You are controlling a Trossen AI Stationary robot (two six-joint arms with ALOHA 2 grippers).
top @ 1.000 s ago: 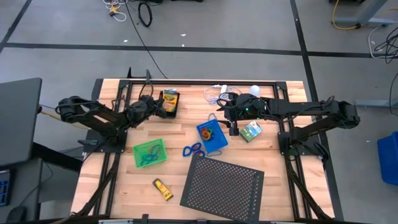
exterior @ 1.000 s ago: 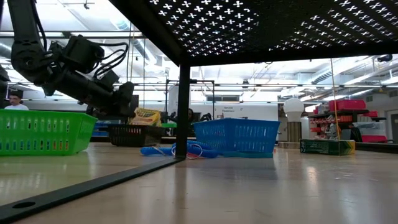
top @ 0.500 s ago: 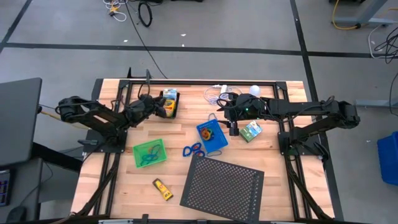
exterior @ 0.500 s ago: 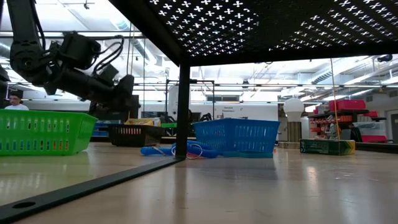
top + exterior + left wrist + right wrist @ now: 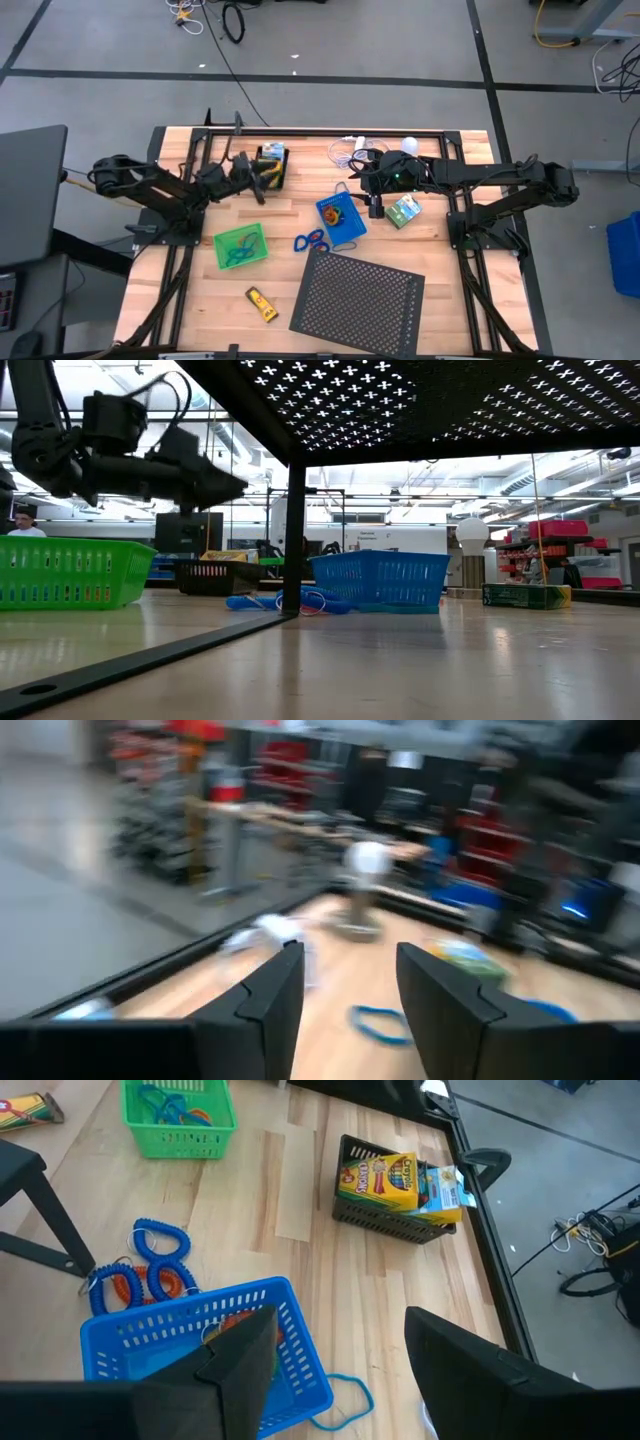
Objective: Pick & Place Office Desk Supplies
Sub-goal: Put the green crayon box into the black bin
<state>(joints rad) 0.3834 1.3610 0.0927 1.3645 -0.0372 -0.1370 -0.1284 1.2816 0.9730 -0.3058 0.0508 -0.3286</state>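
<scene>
Near edge, high view: yellow tube (image 5: 262,304) lies loose on the table (image 5: 190,300), well apart from every tray, so likely not yet sorted. Black perforated sheet (image 5: 358,297) stands beside it on legs, not part of the job.

Mid table: green tray (image 5: 241,246) holds blue and orange loops (image 5: 172,1104). Blue tray (image 5: 341,219) has something orange-red inside (image 5: 228,1323), too small to name. Blue and red-orange loops (image 5: 311,241) lie on the wood just beside the blue tray, outside it.

Right gripper (image 5: 377,205) hangs at the blue tray's far-right corner, fingers (image 5: 240,1355) spread, nothing between them. Looks parked, or lined up for a pick. Small green-white box (image 5: 404,211) sits loose just beside it: probable next target.

Far side: black tray (image 5: 270,167) holds the yellow-green crayon box (image 5: 378,1183), tilted, plus a small blue-white box (image 5: 446,1188) behind it. Left gripper (image 5: 256,186) is just beside that tray, raised off the table in the low view, fingers (image 5: 269,997) apart and empty. Reads as a drop just made.

White bulb on its round base (image 5: 408,146) and coiled cable (image 5: 350,151) at the far edge.
</scene>
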